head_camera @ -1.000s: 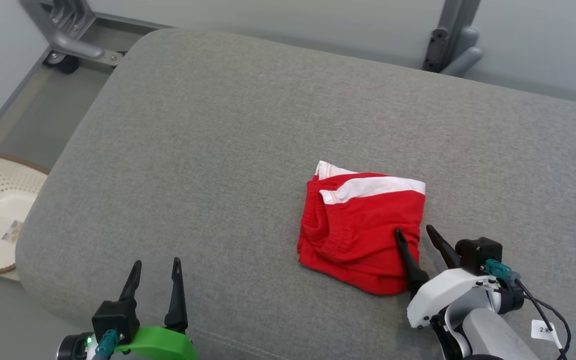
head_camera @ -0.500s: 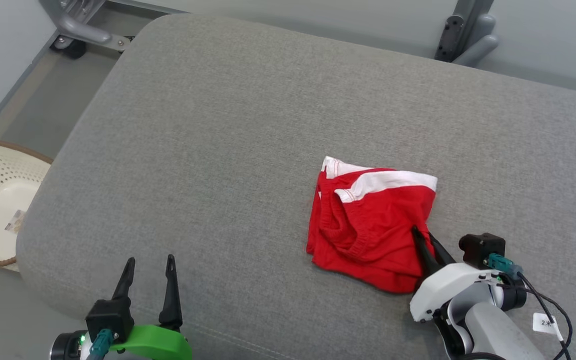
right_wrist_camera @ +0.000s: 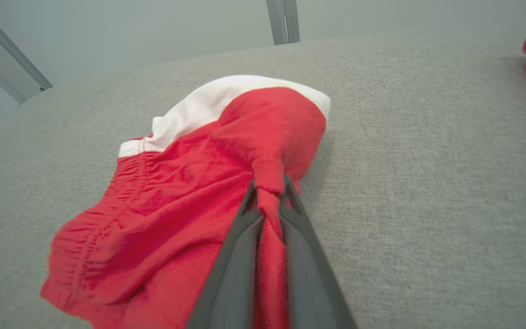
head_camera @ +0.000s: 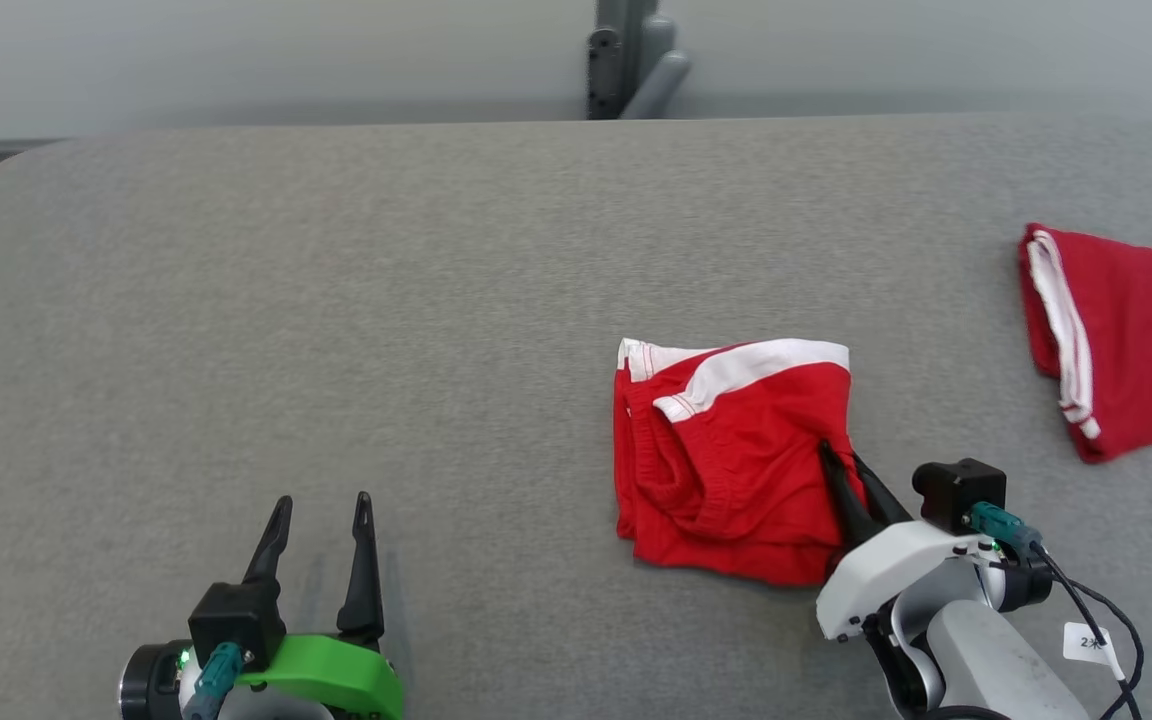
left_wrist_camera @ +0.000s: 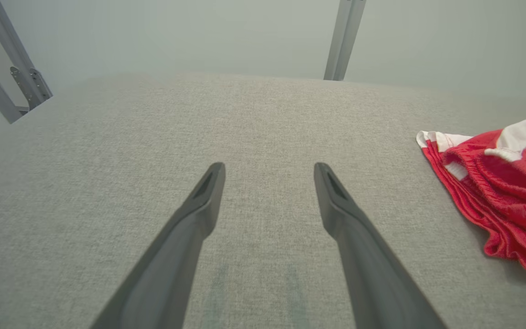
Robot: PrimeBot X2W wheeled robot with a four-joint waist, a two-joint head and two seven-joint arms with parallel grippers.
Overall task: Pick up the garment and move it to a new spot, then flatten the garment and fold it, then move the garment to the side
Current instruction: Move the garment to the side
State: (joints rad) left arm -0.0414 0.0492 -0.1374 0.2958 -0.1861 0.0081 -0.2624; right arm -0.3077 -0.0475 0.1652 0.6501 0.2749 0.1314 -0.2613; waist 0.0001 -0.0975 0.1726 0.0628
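- The right jaws are clamped on a pinch of red cloth. In the right wrist view, a twisted tuft is gripped between the two dark fingers (right_wrist_camera: 238,260).
- The pinch is taken at the near right corner of the garment (head_camera: 726,450), which lies right of the middle of the grey surface (head_camera: 336,300).
- The garment is seen as a compact red bundle with a white band (head_camera: 766,362) along its far edge. Most of it rests on the surface, and only the cloth around the pinch appears drawn up slightly.
- The left jaws are held wide apart with nothing between them, over bare surface at the near left and well apart from the garment.
- A second red garment (head_camera: 1126,340) with white trim is seen farther right on the surface, apart from the first.
- The bundle looks already doubled over, so the last step, the move to the side, is judged to be in hand. The grasp is made and the move sideways is already under way, though a first pick-up cannot be ruled out.
- A steady carry on sideways toward the second garment is called for next, then the release.
- The folds may well fall open from a single corner pinch, so a gentle carry would be needed. A spot beside the second garment, not on it, should be chosen.
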